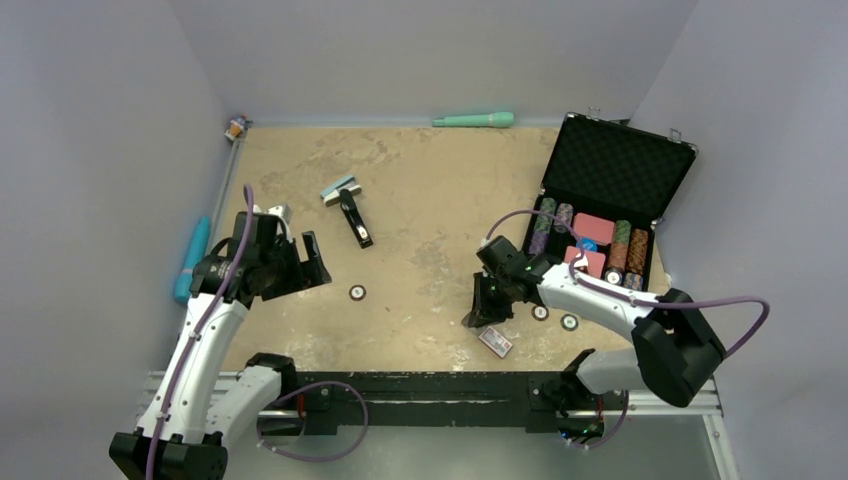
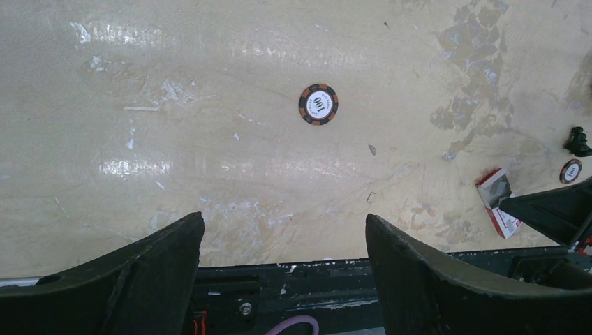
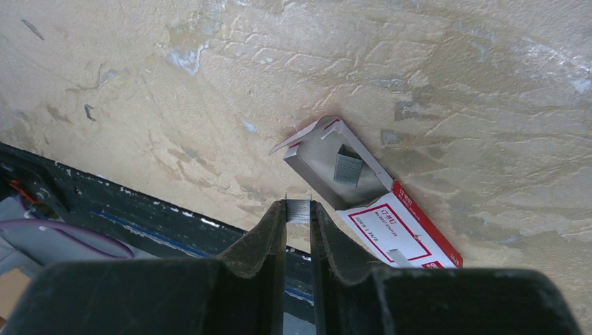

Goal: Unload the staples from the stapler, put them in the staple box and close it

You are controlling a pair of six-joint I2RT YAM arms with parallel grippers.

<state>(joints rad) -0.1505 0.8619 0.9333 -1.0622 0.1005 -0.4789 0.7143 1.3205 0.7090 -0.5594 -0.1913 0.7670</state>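
Observation:
The slim black stapler lies on the table at centre left, next to a small teal and white object. It is out of both wrist views. My right gripper is shut on a short silvery strip of staples, held just above the table near the front edge. An open red and white staple box lies right beside it, with a staple block inside. My left gripper is open and empty above bare table, well short of the stapler.
A poker chip lies ahead of the left gripper, and two more lie right of the right gripper. An open black case of chips stands at the right. A teal tool lies at the back edge, a blue one at the left.

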